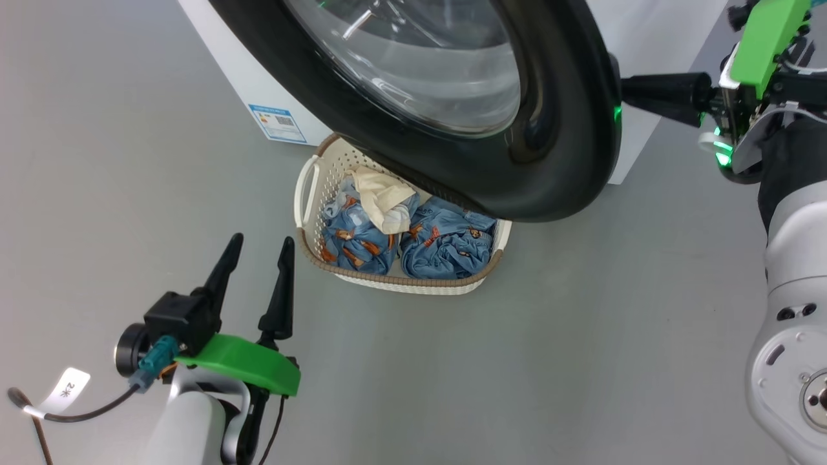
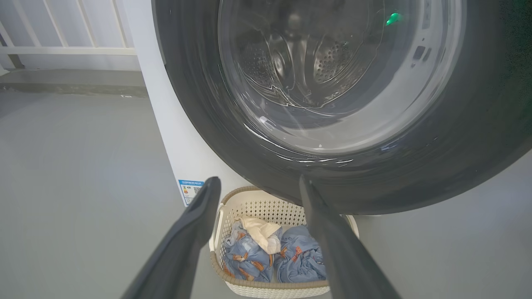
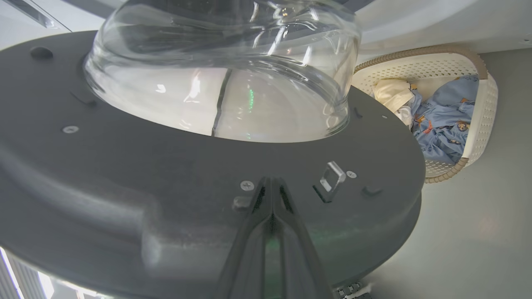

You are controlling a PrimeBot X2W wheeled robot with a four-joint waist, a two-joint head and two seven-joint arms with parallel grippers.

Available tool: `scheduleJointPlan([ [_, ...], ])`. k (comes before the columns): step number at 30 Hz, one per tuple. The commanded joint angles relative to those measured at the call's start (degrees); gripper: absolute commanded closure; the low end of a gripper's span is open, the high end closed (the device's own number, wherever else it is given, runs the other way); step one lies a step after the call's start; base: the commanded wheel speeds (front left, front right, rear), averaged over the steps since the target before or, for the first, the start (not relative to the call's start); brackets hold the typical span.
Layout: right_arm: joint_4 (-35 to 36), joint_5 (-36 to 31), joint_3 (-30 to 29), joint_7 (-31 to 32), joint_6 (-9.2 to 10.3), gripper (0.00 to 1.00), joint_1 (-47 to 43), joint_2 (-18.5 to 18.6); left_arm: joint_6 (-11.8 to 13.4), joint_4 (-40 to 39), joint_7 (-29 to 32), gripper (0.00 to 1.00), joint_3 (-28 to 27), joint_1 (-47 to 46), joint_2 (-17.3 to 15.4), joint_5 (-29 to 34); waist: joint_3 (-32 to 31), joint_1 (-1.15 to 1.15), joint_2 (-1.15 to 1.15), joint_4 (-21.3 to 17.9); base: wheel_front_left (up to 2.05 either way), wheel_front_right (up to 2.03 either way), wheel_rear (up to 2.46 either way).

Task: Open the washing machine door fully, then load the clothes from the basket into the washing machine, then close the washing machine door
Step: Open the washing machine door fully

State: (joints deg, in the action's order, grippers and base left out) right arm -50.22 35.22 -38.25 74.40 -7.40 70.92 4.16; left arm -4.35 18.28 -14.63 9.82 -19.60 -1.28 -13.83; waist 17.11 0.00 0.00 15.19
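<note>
A white paper tag (image 1: 66, 388) wrapped around a dark cable (image 1: 90, 409) at the lower left of the head view carries handwritten black marks, turned sideways, that seem to read "2米". A blue-bordered sticker (image 1: 278, 124) on the lower front of the washing machine (image 1: 226, 58) shows coloured bars and a small square code. Its print is too small to read. The left wrist view shows the same sticker (image 2: 190, 191), also illegible.

Soft, even indoor light washes the grey floor (image 1: 129, 161), leaving only faint shadow beside the basket (image 1: 400, 284). White glare streaks the glass bowl (image 1: 439, 77) of the washing machine door (image 1: 568, 129), a green glint on its rim. In the left wrist view, the jaws of the left gripper (image 2: 257, 177) blur close up, straight lines bowing.
</note>
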Motion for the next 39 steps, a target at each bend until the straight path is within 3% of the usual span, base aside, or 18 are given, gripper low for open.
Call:
scheduleJointPlan([
  [1, 1.79, 1.34, 1.54, 1.07, -0.09, 1.0, 0.31, -1.27, -0.12, -1.13, -0.37, 0.0, -2.09, 0.59, -1.6, 0.8, -0.21, 0.0, 0.0, 0.16, 0.0, 0.0, 0.0],
  [10, 2.77, 9.63, 9.74, 1.75, -0.09, 1.0, -3.72, -1.28, -0.08, -0.96, -0.37, 0.0, -2.23, 1.2, -1.6, 0.8, -1.52, 0.0, 0.0, 0.59, 0.0, 0.0, 0.0],
  [19, 3.55, 21.3, 22.13, 1.0, -0.09, 1.0, -8.8, -1.28, -0.3, -0.88, -0.37, 0.0, -2.4, 1.67, -1.6, 1.25, -2.7, 0.0, 0.0, 1.42, 0.0, 0.0, 0.0],
  [39, 5.87, 46.76, 50.66, -8.97, -0.09, 1.0, -16.27, -1.28, 0.06, -1.16, -0.37, 0.0, -2.06, 2.66, -1.6, 1.21, -3.97, 0.0, 0.0, 2.01, 0.0, 0.0, 0.0],
])
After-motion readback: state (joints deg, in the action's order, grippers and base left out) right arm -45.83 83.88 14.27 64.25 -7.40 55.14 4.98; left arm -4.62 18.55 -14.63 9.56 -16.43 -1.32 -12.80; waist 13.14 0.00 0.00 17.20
